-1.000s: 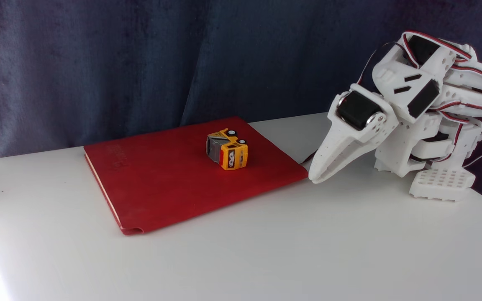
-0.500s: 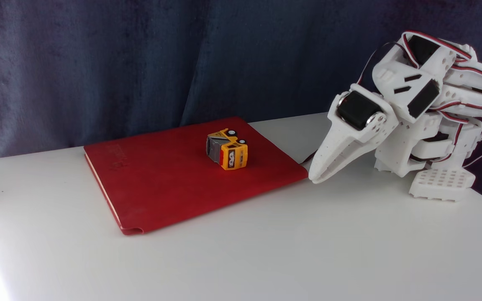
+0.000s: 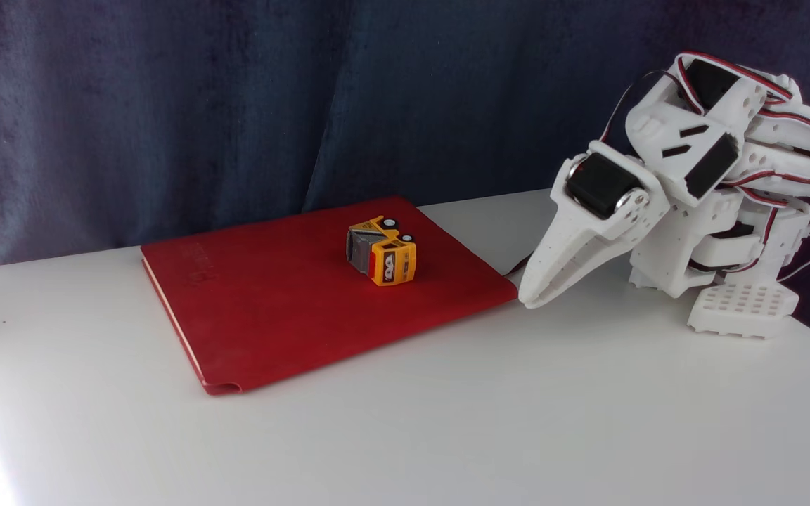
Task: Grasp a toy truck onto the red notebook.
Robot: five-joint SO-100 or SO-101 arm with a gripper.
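Gripper: the gripper (image 3: 528, 299) is folded down by the arm's base, tip resting on or just above the table (image 3: 447, 422). Its two fingers lie together with no gap showing, so it reads as closed and empty.
Gripper place: at about 3 o'clock from the notebook, its tip just beside the notebook's right corner; whether it touches that corner I cannot tell.
Truck place: the truck (image 3: 382, 251) lies on the notebook (image 3: 292, 309), toward the cover's 1 o'clock part, well apart from the gripper. It is tipped over, wheels pointing up and back, not standing on them.
Task state: judged from this, the truck is already on the notebook and the arm looks parked.
Truck handling: likely light, hard, hollow plastic; stiff, smooth, a little slippery. On its wheels it would roll.
Where to hold: across the two flat sides of the boxy body, mid-length, clear of the wheels.
Notebook handling: soft cover, flat; probably slides on the smooth table if pushed.
Hard to see: the truck's underside and far side; the fingertips' inner faces; the cover lettering is too faint to read; the arm's rear is cut off at the right edge.
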